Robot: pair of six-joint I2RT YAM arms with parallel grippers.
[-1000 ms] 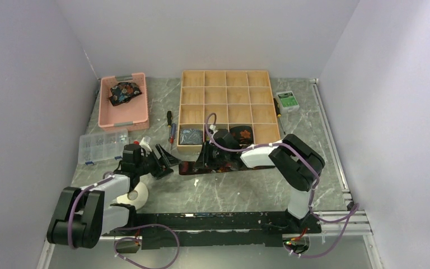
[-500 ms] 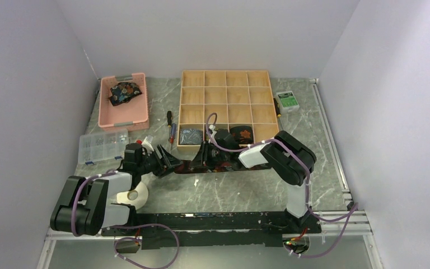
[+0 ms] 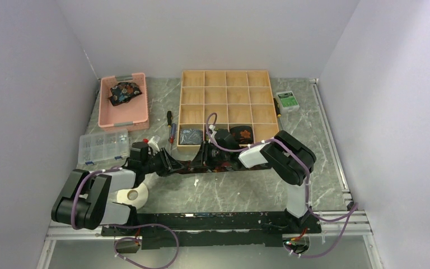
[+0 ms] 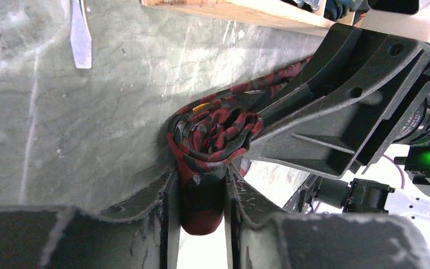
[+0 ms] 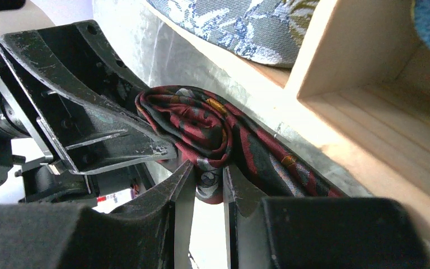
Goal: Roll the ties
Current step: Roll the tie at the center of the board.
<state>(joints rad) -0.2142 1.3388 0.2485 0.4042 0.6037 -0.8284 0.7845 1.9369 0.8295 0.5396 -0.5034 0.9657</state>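
A dark maroon-and-black patterned tie [image 3: 189, 166] lies on the table in front of the wooden box, one end wound into a small roll [image 4: 215, 131]. My left gripper [image 4: 201, 175] is shut on the roll's near edge, fabric filling the gap between its fingers. From the opposite side my right gripper [image 5: 208, 169] is shut on the same roll [image 5: 196, 126], and the tie's loose length [image 5: 280, 162] trails off along the box. In the top view the two grippers [image 3: 171, 163] [image 3: 204, 156] face each other closely. Three rolled ties [image 3: 190, 134] [image 3: 242, 133] sit in the box's front row.
The wooden compartment box [image 3: 227, 89] stands just behind the grippers. A pink tray [image 3: 137, 115] at the back left holds another bundled tie [image 3: 124, 92]. A clear organizer [image 3: 103, 145], screwdrivers [image 3: 171, 126], a tape roll [image 3: 134, 195] and a green-white box [image 3: 286, 101] lie around.
My left gripper has slid right to the tie's rolled end and closed its jaws on it. The right gripper has kept its hold, shifting only slightly left.
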